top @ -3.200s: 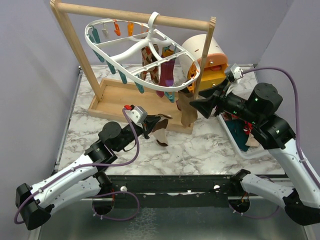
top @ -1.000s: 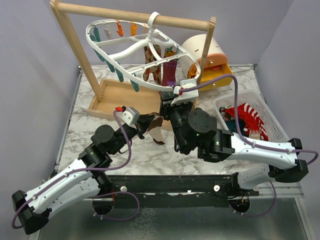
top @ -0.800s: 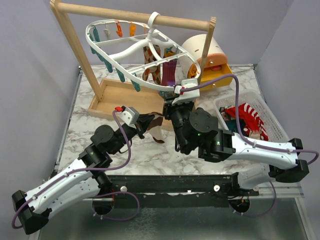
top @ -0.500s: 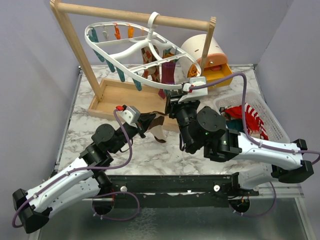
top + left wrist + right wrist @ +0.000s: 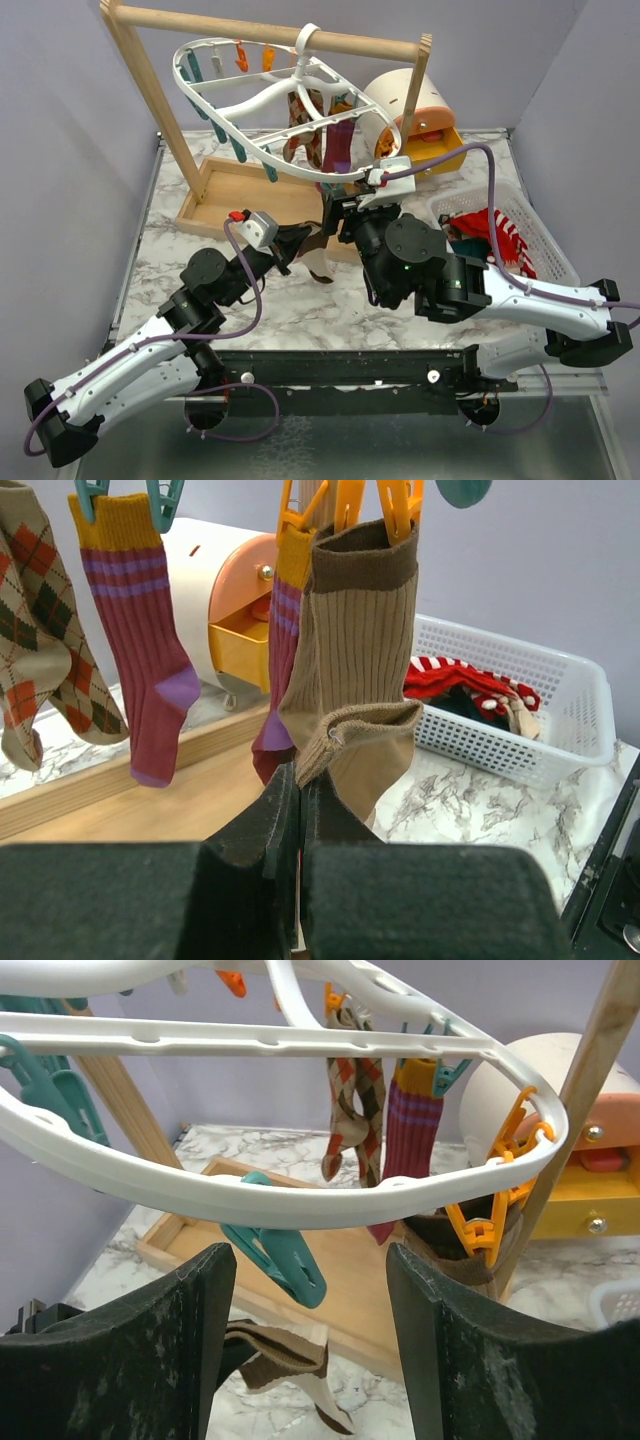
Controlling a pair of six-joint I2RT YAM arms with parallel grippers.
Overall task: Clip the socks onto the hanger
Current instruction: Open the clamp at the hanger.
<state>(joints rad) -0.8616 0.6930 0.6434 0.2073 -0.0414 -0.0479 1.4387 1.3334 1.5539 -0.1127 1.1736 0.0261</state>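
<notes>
Tan-brown ribbed fabric is what the left gripper [image 5: 300, 780] holds. Its two black fingers are pressed together on a fold of a small tan-brown sock with a dark brown cuff [image 5: 283, 1355], well above the white marbled table [image 5: 170, 255] and near the wooden bar rack [image 5: 260, 28]. The right gripper [image 5: 303, 1260] has its fingers spread wide and holds nothing. It points about level at the near rim of the large white plastic oval hanger [image 5: 300, 1203], which hangs by its hook from the bar of the rack.

Several socks are already on the hanger, among them a brown argyle sock [image 5: 35, 650], two maroon socks with purple stripes [image 5: 140, 630] and a second tan ribbed sock [image 5: 365, 630] under an orange clip [image 5: 490, 1220]. More socks lie in the white slatted basket [image 5: 520, 730] at the right.

The step in hand, as I judge it, is to bring the held sock up to a free clip. The teal plastic clip [image 5: 285, 1265] directly before the right gripper seems free. To do this well, the left arm should lift the sock so that the cuff, not the fold, comes to the mouth of the clip. The right gripper should squeeze only the upper ends of the clip and not push the ring, because the hanger probably swings easily. The sock should be let go only when the clip has closed on the cuff.
</notes>
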